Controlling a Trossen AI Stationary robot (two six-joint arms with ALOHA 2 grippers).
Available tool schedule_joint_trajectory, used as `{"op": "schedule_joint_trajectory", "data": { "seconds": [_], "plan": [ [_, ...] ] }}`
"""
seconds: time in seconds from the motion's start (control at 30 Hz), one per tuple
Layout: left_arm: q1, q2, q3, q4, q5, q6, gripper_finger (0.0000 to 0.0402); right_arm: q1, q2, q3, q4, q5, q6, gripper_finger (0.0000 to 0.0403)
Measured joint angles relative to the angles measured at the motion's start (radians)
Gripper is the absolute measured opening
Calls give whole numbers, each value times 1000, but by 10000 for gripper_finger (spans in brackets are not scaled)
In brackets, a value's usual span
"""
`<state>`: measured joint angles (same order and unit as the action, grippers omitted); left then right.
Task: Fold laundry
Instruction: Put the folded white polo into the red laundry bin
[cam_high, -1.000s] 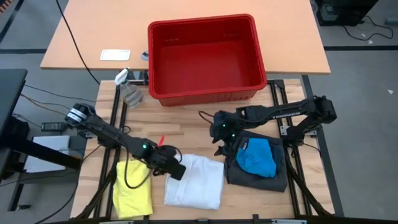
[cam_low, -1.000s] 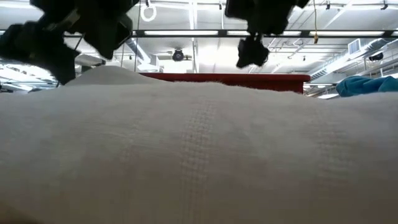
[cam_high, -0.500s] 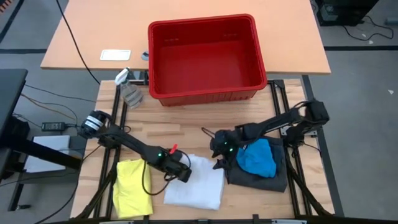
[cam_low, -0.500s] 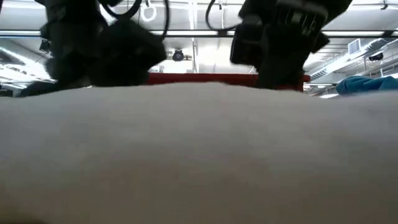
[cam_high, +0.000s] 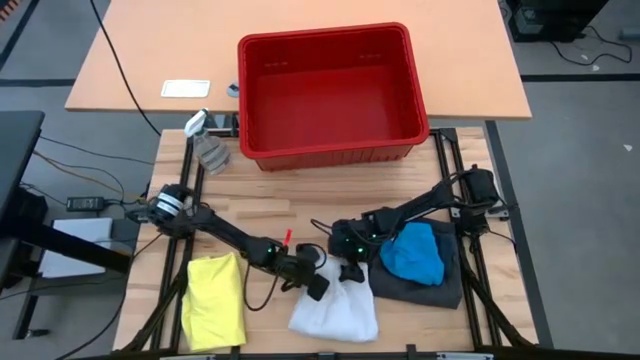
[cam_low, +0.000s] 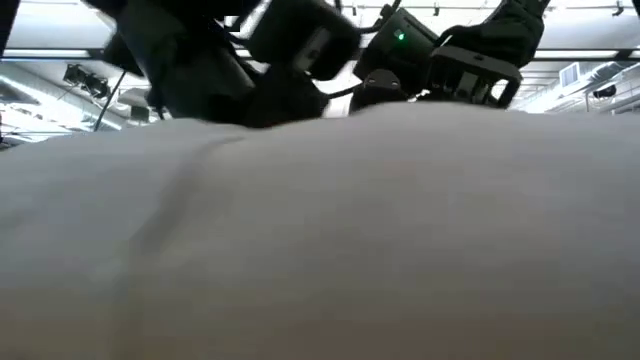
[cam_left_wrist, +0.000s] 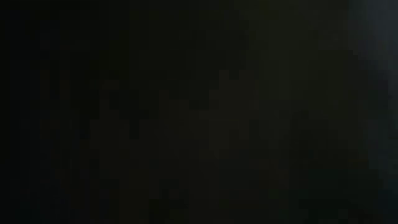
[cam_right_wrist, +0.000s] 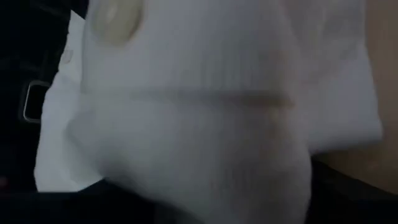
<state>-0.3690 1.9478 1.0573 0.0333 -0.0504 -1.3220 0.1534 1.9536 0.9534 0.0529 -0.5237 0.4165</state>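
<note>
Wooden table (cam_high: 270, 205) near front edge: left gripper (cam_high: 314, 285) and right gripper (cam_high: 349, 270) both on white cloth (cam_high: 335, 312), grip unclear; fold under way, next needs matched carry-over

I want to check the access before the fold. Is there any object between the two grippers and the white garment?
Nothing visible does. In the high view the left gripper and the right gripper are both at the far edge of the white garment, with no other object between. The bright blue piece lies aside, to its right.

Both grippers have closed in on the white garment (cam_high: 335, 308), now bunched and shifted rightward.
</note>
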Motion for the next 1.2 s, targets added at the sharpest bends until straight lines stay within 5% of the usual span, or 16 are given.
{"op": "schedule_joint_trajectory", "data": {
  "seconds": [0.2, 0.27, 0.57, 0.83, 1.2],
  "plan": [
    [28, 51, -2, 163, 18, 54, 50, -39, 5, -5, 21, -140, -16, 86],
    [45, 45, -2, 162, 29, 49, 26, -59, 1, -5, 21, -200, -11, 50],
    [117, -150, -6, -31, -1, 129, 26, -182, -134, -11, -6, -293, 86, 50],
    [262, -451, -5, -193, -44, 305, 26, -335, -390, 30, -10, -202, 107, 50],
    [621, -635, 197, -208, -19, 745, 24, -567, -469, 433, -174, 35, -88, 50]
  ]
}}
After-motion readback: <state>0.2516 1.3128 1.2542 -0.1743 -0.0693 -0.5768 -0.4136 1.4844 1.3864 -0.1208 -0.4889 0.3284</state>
